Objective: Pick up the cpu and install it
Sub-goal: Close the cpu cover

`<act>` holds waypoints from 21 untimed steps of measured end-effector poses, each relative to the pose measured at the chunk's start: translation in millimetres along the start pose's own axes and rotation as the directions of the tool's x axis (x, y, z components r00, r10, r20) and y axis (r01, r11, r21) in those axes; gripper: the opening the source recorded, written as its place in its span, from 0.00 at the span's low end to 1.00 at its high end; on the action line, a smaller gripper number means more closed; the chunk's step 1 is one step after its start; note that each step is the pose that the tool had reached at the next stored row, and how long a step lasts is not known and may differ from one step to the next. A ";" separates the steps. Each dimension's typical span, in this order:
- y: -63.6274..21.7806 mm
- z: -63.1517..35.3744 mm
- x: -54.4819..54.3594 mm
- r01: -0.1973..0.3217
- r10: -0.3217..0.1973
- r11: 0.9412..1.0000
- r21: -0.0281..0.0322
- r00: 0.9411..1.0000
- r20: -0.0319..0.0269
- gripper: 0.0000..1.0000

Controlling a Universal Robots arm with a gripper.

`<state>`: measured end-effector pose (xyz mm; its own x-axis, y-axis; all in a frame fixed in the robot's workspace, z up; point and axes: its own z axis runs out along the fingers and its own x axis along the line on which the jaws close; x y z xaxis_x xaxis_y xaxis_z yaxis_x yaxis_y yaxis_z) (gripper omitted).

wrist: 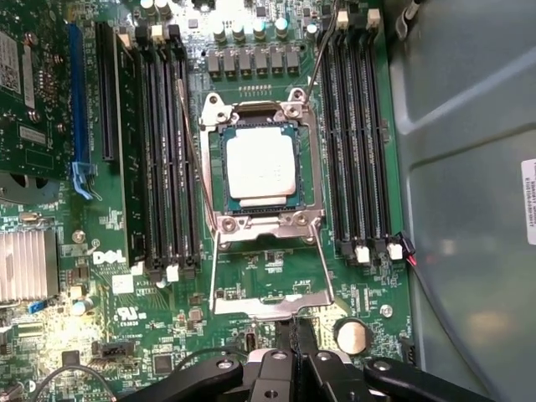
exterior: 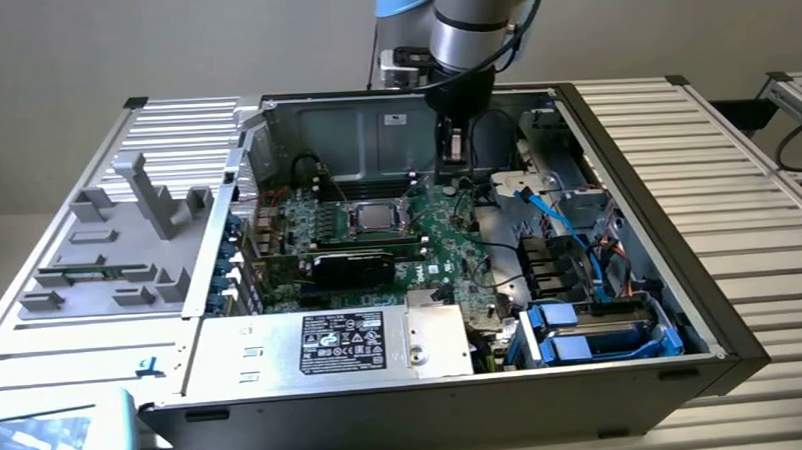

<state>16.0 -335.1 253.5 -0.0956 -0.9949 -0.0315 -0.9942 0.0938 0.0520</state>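
Note:
The cpu (wrist: pixel 261 163), a square chip with a shiny silver top, lies flat in the socket frame (wrist: pixel 311 167) on the green motherboard (wrist: pixel 276 276). The socket's metal load plate (wrist: pixel 270 303) is swung open toward the gripper. In the exterior view the cpu (exterior: pixel 372 215) sits mid-board inside the open computer case (exterior: pixel 670 276). My gripper (wrist: pixel 294 339) hangs above the board a short way from the socket, beside the open plate. Its black fingers are shut together with nothing between them. In the exterior view the gripper (exterior: pixel 455 155) is toward the view's right of the cpu.
Memory slots (wrist: pixel 163 151) flank the socket on both sides. A silver power supply box with a label (exterior: pixel 345 344) fills the case's front. Blue cables (exterior: pixel 561 219) and drive bays (exterior: pixel 592 333) lie at the exterior view's right. A grey fixture tray (exterior: pixel 109 245) sits outside the case.

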 end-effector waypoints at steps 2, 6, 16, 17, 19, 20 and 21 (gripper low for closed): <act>2.6 -2.5 0.4 -0.001 0.001 1.000 -0.003 1.000 0.005 0.12; 7.2 -2.4 0.8 -0.004 0.004 1.000 -0.010 1.000 0.008 0.12; 21.4 -1.8 3.0 -0.013 0.014 0.999 -0.036 1.000 0.016 0.12; 23.2 -1.7 3.1 -0.014 0.014 0.999 -0.039 1.000 0.017 0.12; 26.7 -1.6 3.7 -0.015 0.015 0.999 -0.044 1.000 0.019 0.12; 28.4 -1.5 4.1 -0.015 0.016 0.999 -0.046 1.000 0.020 0.12; 30.1 -1.4 4.4 -0.015 0.016 0.999 -0.049 1.000 0.021 0.12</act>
<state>-14.3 -336.6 256.3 -0.1128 -0.9923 -0.0520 -0.9891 0.1071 0.1009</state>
